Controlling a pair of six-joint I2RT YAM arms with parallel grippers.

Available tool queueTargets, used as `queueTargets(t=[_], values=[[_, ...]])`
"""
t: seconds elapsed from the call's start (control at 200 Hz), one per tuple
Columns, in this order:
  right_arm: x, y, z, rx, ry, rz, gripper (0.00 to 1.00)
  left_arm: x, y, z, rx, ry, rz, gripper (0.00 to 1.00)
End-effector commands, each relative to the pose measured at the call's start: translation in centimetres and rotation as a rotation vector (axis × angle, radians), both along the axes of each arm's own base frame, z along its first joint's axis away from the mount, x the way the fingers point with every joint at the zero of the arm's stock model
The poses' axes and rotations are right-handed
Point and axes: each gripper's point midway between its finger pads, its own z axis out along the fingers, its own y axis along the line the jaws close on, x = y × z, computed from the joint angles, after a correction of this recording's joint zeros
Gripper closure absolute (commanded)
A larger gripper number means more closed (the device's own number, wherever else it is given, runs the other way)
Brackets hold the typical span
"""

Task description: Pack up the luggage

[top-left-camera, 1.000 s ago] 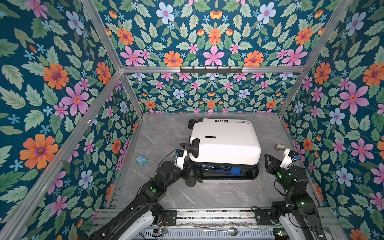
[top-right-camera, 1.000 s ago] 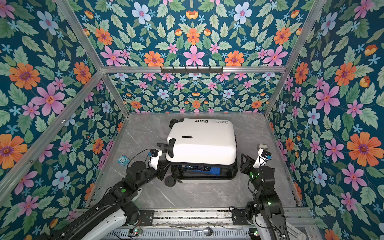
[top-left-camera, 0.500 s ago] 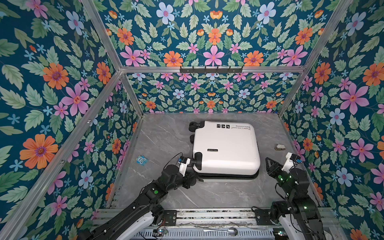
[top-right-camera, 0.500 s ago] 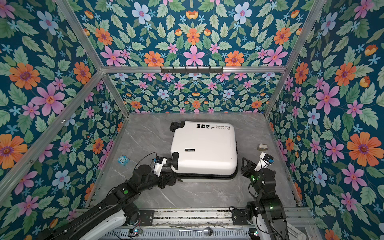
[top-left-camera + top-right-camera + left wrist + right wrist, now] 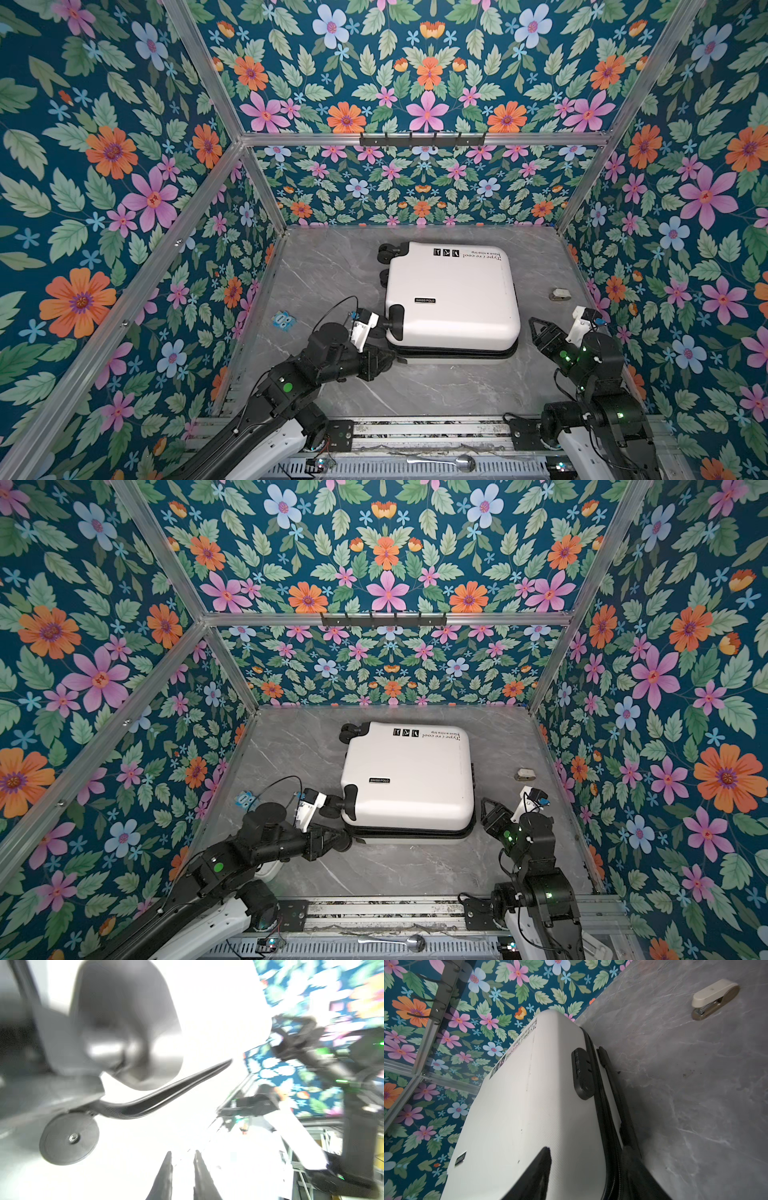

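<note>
Since a second ago, the luggage (image 5: 453, 303) lid has dropped shut and the left jaws have moved to its near-left corner. They stand narrowly parted, fingertips (image 5: 167, 1167) gripping nothing, beside a wheel (image 5: 69, 1138). Right jaws are spread, fingertips (image 5: 542, 1165) empty, just off the near-right corner. Luggage lies flat mid-bench (image 5: 332, 270), long axis left-right, wheels leftward.

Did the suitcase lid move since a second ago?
Yes. The suitcase lid dropped shut toward the table; its near edge now lies on the bottom half, and the gap is gone.
</note>
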Motion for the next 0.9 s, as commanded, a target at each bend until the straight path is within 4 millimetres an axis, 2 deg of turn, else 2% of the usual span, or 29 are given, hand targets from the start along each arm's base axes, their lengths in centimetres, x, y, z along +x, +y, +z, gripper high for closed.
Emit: queueTargets(t=[0.0, 0.06, 0.125, 0.23, 0.285, 0.4, 0.535, 0.595, 0.69, 0.715, 0.79, 0.895], values=[[-0.7, 2.0, 0.0, 0.054, 0.054, 0.106, 0.48, 2.6, 1.3, 3.8, 0.029, -0.159, 0.122, 0.66], [-1.2, 2.8, 0.1, 0.073, 0.08, 0.156, 0.52, 5.4, 2.3, 5.2, 0.101, -0.235, 0.244, 0.63], [-1.9, 3.7, 0.4, 0.1, 0.094, 0.207, 0.55, 8.3, 2.9, 6.3, 0.181, -0.288, 0.358, 0.56], [-3.2, 4.7, 0.4, 0.151, 0.119, 0.262, 0.55, 13.3, 1.9, 7.1, 0.334, -0.35, 0.435, 0.49], [-3.9, 5.2, -0.1, 0.178, 0.153, 0.288, 0.56, 16.4, 1.0, 6.8, 0.381, -0.341, 0.432, 0.51], [-5.4, 5.9, -1.4, 0.209, 0.207, 0.33, 0.61, 23.3, -0.1, 7.0, 0.307, -0.265, 0.391, 0.62], [-6.9, 6.1, -2.9, 0.215, 0.229, 0.352, 0.61, 30.8, 0.4, 7.4, 0.325, -0.283, 0.433, 0.6], [-7.5, 6.5, -3.7, 0.23, 0.248, 0.374, 0.6, 34.1, 0.8, 6.9, 0.32, -0.261, 0.435, 0.58], [-7.9, 7.1, -5.0, 0.266, 0.294, 0.404, 0.59, 38.7, 1.3, 4.5, 0.351, -0.218, 0.427, 0.59], [-7.9, 7.2, -5.3, 0.274, 0.302, 0.408, 0.58, 39.4, 1.2, 4.2, 0.354, -0.217, 0.419, 0.59], [-7.6, 7.4, -5.9, 0.286, 0.311, 0.414, 0.57, 41.9, 0.9, 1.6, 0.372, -0.178, 0.385, 0.61], [-6.9, 7.8, -6.2, 0.304, 0.305, 0.433, 0.54, 44.2, 0.3, -1.4, 0.367, -0.135, 0.34, 0.63]])
